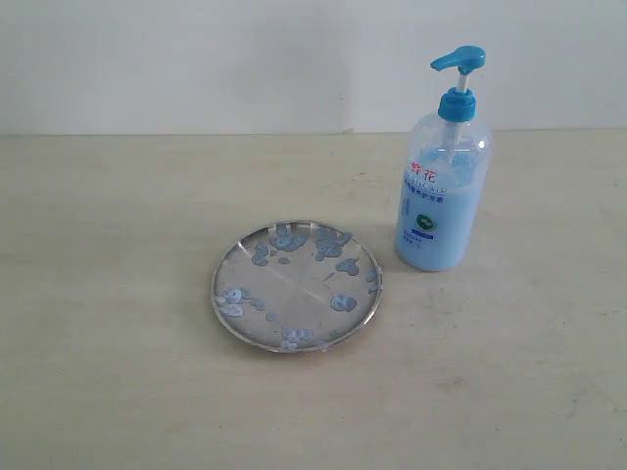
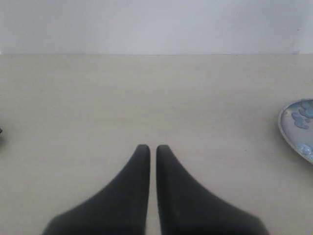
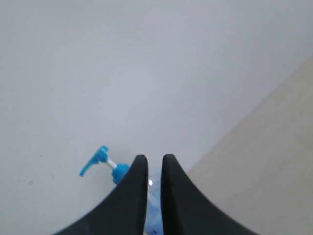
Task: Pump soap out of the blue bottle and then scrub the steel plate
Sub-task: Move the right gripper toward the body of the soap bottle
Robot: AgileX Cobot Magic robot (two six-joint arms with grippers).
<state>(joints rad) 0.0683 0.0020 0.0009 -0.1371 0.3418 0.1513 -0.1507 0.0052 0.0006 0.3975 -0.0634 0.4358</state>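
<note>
Closest to my left wrist camera, the left gripper (image 2: 153,147) has its two dark fingers (image 2: 132,186) drawn together until only a thin slit separates them, and nothing sits between them; I read its jaws as closed and empty. They hang over bare pale table (image 2: 146,98), and the steel plate (image 2: 288,134) shows only as a curved slice at the edge of that view, well apart from the fingertips. On my right wrist camera, the right gripper (image 3: 154,157) looks much the same: dark fingers (image 3: 181,200) nearly meeting, a narrow gap, nothing gripped, so closed and empty as well. Behind those fingers I can see the blue bottle (image 3: 119,172), its bright blue pump head (image 3: 98,160) standing clear against the plain grey-white wall (image 3: 146,58), while the body is mostly hidden by the fingers. From the exterior view I take the steel plate (image 1: 302,291) as my reference: it lies flat on the table (image 1: 118,372), shiny, round and shallow with a raised rim. Soap (image 1: 342,303) dots it as pale blue blobs and smears, thickest along the far side and the left rim. The blue bottle (image 1: 441,196) stands upright just beside the plate, off its far right edge and not touching it, with the label facing me and the spout pointing toward the plate's side. Pale blue soap fills most of the clear body. Beyond both, the wall (image 1: 196,59) meets the table.
</note>
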